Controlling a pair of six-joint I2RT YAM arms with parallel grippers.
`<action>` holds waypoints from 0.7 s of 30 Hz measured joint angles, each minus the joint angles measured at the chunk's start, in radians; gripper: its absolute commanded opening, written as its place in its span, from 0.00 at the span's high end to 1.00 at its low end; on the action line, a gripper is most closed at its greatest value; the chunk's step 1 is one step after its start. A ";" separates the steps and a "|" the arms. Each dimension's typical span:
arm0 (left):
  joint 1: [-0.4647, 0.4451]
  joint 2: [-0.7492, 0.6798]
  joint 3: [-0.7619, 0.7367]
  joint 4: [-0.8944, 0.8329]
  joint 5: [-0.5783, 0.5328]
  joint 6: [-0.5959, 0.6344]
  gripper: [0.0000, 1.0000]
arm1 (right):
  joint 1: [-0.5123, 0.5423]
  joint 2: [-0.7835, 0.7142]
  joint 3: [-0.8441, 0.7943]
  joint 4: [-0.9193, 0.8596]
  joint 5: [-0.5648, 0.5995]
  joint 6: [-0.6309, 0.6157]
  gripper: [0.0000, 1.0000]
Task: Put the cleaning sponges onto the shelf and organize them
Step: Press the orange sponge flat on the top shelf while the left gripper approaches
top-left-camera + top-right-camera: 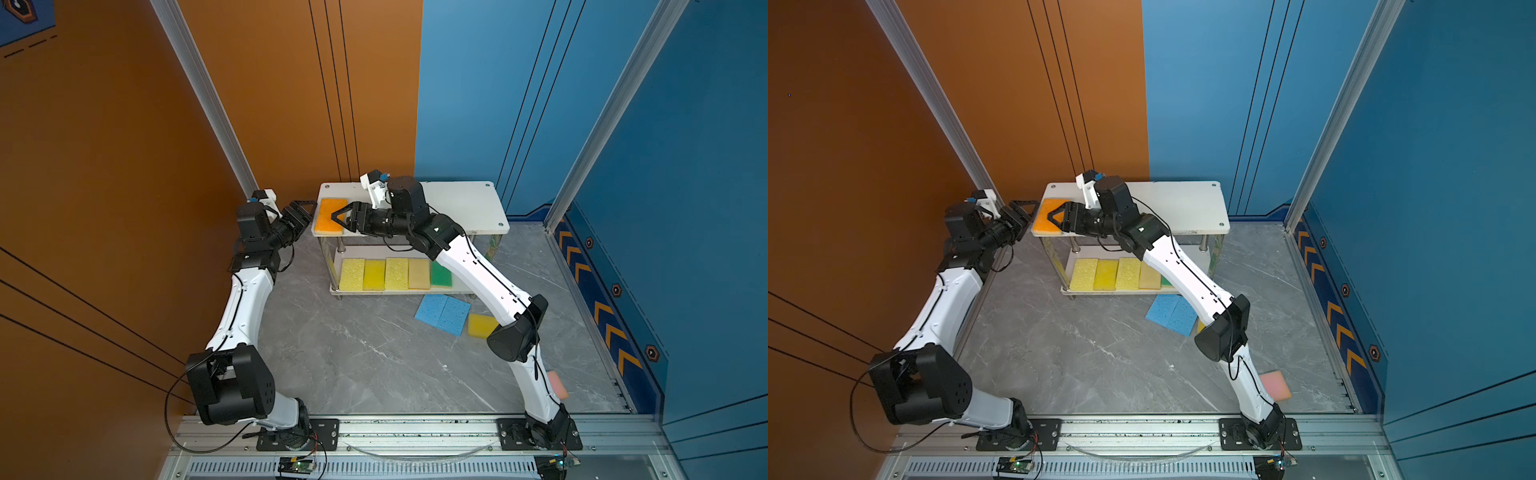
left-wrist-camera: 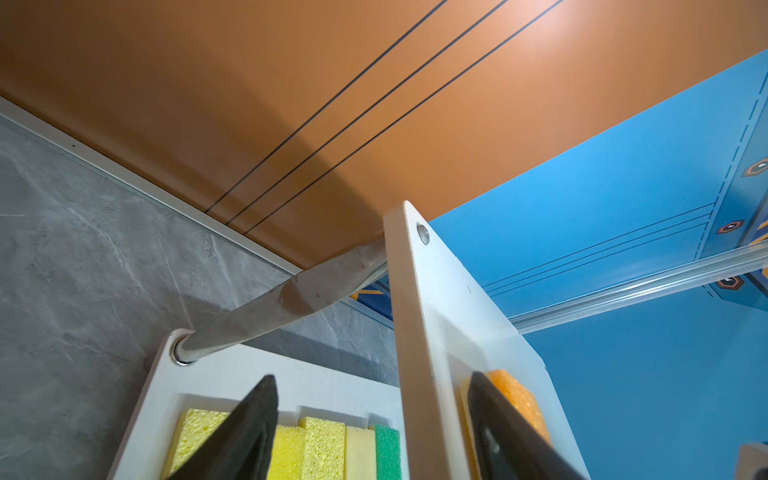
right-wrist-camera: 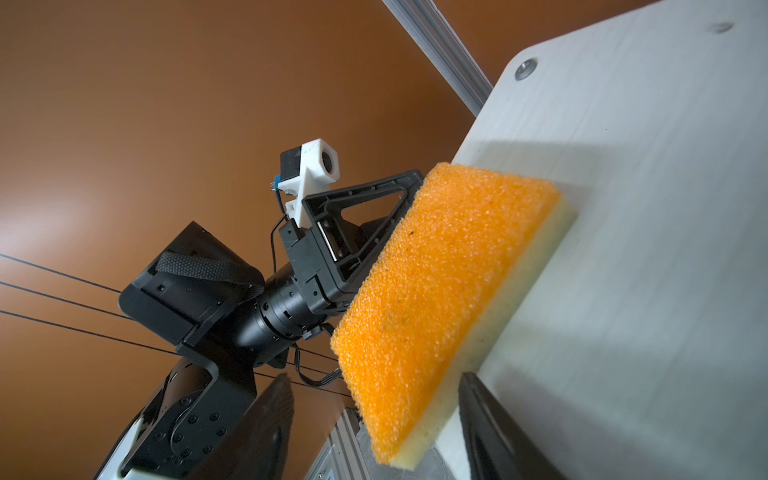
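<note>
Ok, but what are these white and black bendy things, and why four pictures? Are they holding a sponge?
Those are two robot arms, each ending in a gripper, a two-fingered pincer. Two pictures look down from above, almost alike; two come from small cameras on the arms' wrists. On the white shelf, five sponges sit in a row on the lower board, and the orange sponge lies on the top board, poking over its end. The left gripper and right gripper are both open at that sponge; neither seems to squeeze it. Waiting on the grey table: two blue sponges, a yellow sponge and a pink sponge.
</note>
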 measured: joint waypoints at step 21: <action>0.061 -0.508 -0.271 -0.179 -0.002 0.031 0.27 | 0.005 0.064 0.078 0.046 -0.007 0.061 0.35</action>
